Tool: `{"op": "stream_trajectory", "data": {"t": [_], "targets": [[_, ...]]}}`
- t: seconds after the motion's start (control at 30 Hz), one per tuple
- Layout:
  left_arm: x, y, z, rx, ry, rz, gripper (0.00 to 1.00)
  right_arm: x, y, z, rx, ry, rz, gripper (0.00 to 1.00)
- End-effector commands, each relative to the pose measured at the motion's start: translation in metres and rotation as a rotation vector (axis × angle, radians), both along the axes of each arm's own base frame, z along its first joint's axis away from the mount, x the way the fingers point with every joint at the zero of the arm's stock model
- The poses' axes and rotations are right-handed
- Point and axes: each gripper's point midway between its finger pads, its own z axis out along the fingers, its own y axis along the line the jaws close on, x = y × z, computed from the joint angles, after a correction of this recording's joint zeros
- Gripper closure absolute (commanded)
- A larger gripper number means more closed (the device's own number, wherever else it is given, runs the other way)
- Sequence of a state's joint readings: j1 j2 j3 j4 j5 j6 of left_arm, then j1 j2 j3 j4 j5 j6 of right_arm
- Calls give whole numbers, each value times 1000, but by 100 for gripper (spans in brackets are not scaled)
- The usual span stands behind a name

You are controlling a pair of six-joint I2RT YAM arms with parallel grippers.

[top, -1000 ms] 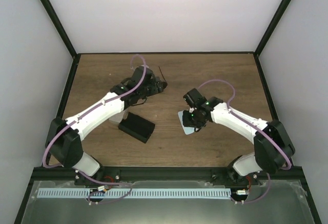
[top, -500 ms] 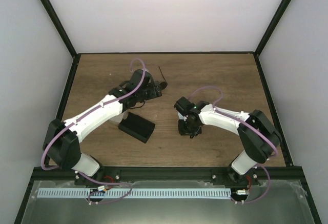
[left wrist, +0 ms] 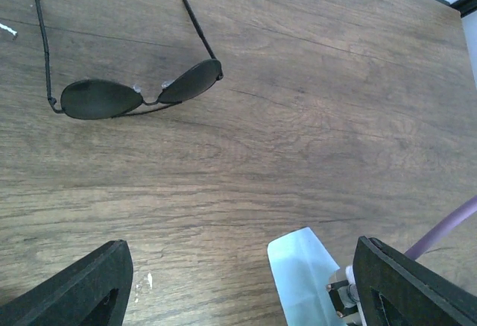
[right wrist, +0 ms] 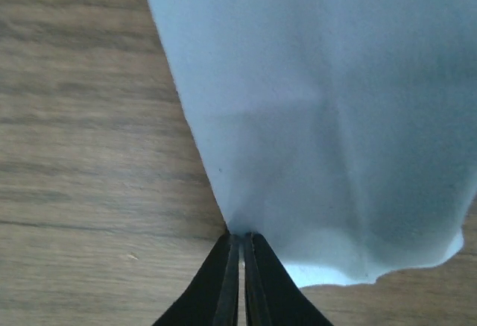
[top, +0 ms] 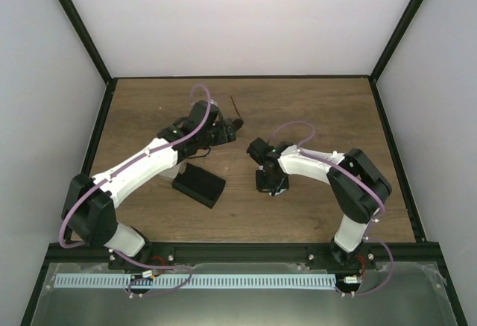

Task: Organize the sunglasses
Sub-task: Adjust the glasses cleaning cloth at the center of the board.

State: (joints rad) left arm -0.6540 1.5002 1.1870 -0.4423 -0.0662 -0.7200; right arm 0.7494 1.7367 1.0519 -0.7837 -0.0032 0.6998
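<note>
1. Right wrist view: we see the right gripper (right wrist: 240,266) closed tight, pinching the edge of the light blue cloth (right wrist: 320,117).
2. We see the left gripper (left wrist: 240,266) with jaws wide apart, holding nothing.
3. Farther, the sunglasses (left wrist: 138,96) lie unfolded on the table (left wrist: 320,124).

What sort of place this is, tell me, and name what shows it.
Probably a robotics lab test cell: two robot arms bolted at the edge of a wooden table, plain white walls in a black frame, and staged props like sunglasses and a light blue cloth.
</note>
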Motion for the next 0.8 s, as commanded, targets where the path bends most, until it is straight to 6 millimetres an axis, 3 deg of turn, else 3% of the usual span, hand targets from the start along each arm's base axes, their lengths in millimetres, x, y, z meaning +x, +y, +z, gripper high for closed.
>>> {"op": "stream_trajectory", "data": {"t": [0.0,0.2,0.37,0.47,0.63,0.7,0.77], "targets": [[-6,7,10,-6,-22,-4,17,-9,-12,-4,-10,4,-7,97],[-9,1,3,-42,-6,-27,17,-44,-30,-18,5,81,-30,99],[-9,-15,-5,-60,14,-72,8,-69,-44,-19,28,117,-66,99],[-15,-34,-8,-31,8,-146,7,-70,-54,-15,8,112,-86,99],[-46,-72,-26,35,36,-358,28,-65,-69,-4,10,117,-163,99],[-61,-80,-38,71,49,-434,29,-61,-74,0,9,111,-185,98],[-74,-85,-49,118,65,-494,25,-54,-76,5,7,97,-200,96]]}}
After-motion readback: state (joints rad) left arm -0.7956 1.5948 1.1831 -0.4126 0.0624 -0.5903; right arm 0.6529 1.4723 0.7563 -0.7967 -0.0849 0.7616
